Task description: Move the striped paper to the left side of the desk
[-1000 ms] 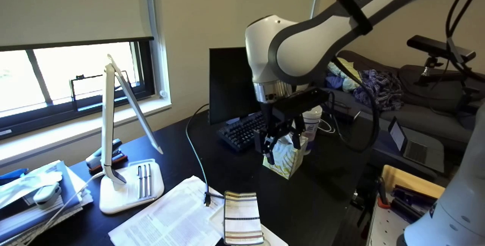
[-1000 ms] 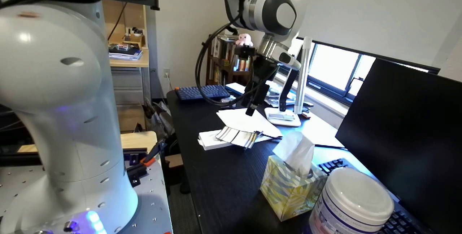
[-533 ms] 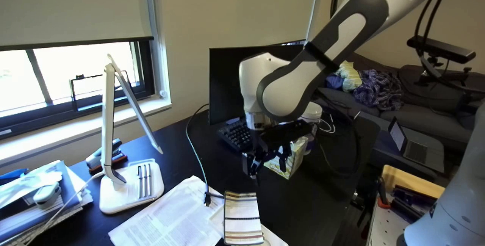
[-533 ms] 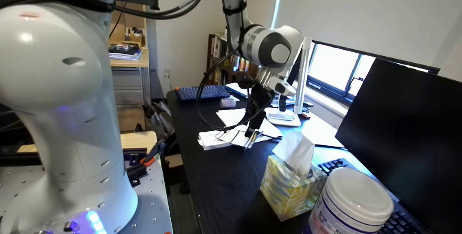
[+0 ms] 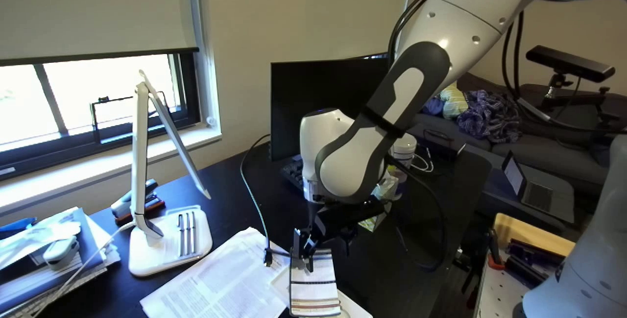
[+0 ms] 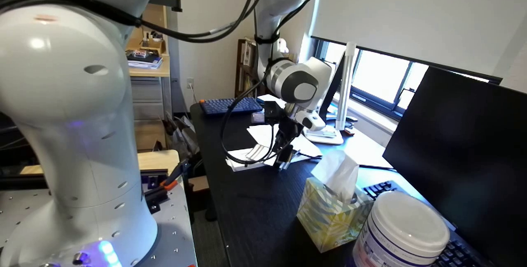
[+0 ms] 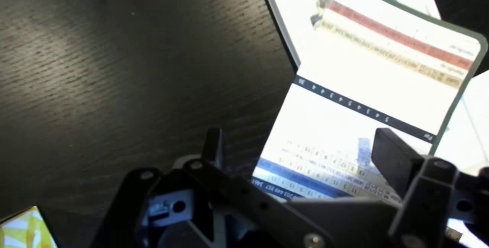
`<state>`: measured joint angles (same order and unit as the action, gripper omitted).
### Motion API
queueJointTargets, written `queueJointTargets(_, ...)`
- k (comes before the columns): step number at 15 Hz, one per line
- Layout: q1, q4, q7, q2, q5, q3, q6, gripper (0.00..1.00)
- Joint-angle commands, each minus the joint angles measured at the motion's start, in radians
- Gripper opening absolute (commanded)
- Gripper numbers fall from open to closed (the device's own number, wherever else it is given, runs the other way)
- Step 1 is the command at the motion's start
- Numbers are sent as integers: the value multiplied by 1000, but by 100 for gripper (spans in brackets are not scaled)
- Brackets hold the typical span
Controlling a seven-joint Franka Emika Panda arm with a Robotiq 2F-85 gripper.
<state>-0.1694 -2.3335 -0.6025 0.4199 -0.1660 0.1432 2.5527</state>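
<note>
The striped paper (image 5: 316, 291) lies on white printed sheets and a white item on the black desk (image 5: 392, 279). In an exterior view it is partly hidden behind my gripper and a cable (image 6: 256, 152). In the wrist view the striped paper (image 7: 359, 99) fills the right half, with dark, red, tan and blue stripes. My gripper (image 5: 328, 257) is low over the paper's end nearer the monitor; it also shows in the wrist view (image 7: 298, 137). It is open and empty. In the wrist view one finger is over bare desk (image 7: 133, 87), the other over the paper. Contact cannot be told.
Large printed sheets (image 5: 220, 279) and a white lamp (image 5: 170, 244) stand beside the paper. A thin cable (image 5: 254, 200) runs to it. A tissue box (image 6: 335, 215), a white tub (image 6: 405, 230) and a monitor (image 6: 457, 156) stand farther along the desk. A keyboard (image 6: 230, 105) lies at one end.
My gripper has come down and moved from in front of the tissue box to over the striped paper's end. It stays open. The paper has not visibly moved.
</note>
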Motion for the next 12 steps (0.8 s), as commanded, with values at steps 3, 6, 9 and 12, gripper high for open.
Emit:
queueJointTargets(3, -12, -7, 64, 59, -63, 7, 169, 100)
queueJointTargets(6, 5, -11, 111, 77, -117, 34, 229, 100)
queueJointTargets(9, 28, -13, 167, 87, -193, 72, 262, 100)
queueJointTargets(12, 45, -16, 210, 92, -249, 96, 277, 74)
